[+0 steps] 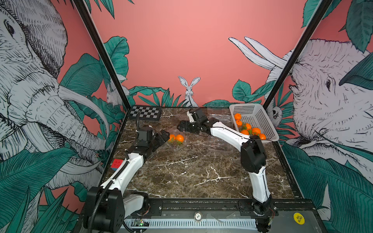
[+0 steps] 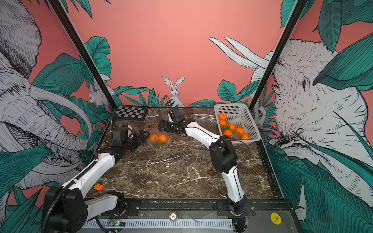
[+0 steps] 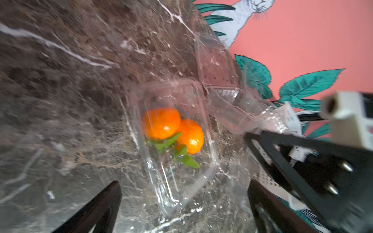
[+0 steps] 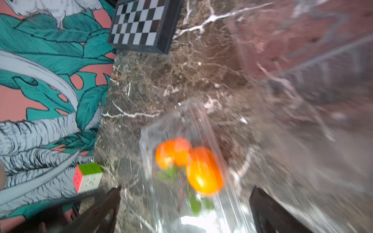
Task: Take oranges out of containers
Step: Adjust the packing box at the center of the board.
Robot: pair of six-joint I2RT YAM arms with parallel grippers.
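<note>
At the left edge of the marble table (image 1: 191, 171) lies a Rubik's cube (image 1: 116, 163), with a chessboard (image 1: 145, 113) at the back-left corner.

Next comes the left gripper (image 1: 164, 136) (image 2: 143, 134) (image 3: 181, 201). Its fingers are spread wide and hold nothing. It points toward the one filled container (image 1: 178, 148) (image 2: 159, 148) (image 3: 181, 193) (image 4: 147, 131), which sits just to its right, its left edge at the fingertips in both top views.

This clear box rests on the table left of centre. As far as the transparent plastic shows, its long axis runs roughly front to back, slightly slanted. Two oranges (image 1: 179, 138) (image 2: 162, 138) (image 3: 161, 123) (image 4: 203, 171) lie side by side across it, touching each other. Their green leaves point toward the front end of the box. I cannot tell whether the lid is shut.

The right gripper (image 1: 180, 127) (image 2: 161, 127) (image 4: 185, 211) sits just behind the box, pointing left. Its fingers also stand wide apart, and in the right wrist view the box lies between and ahead of them. Blur hides whether they touch it.

Further right, empty containers (image 1: 221, 118) (image 2: 202, 118) (image 3: 218, 66) lie near the back. Beside them, at the right edge, a white perforated basket (image 1: 246, 105) (image 2: 230, 105) holds six more oranges (image 1: 256, 131) (image 2: 239, 130).
</note>
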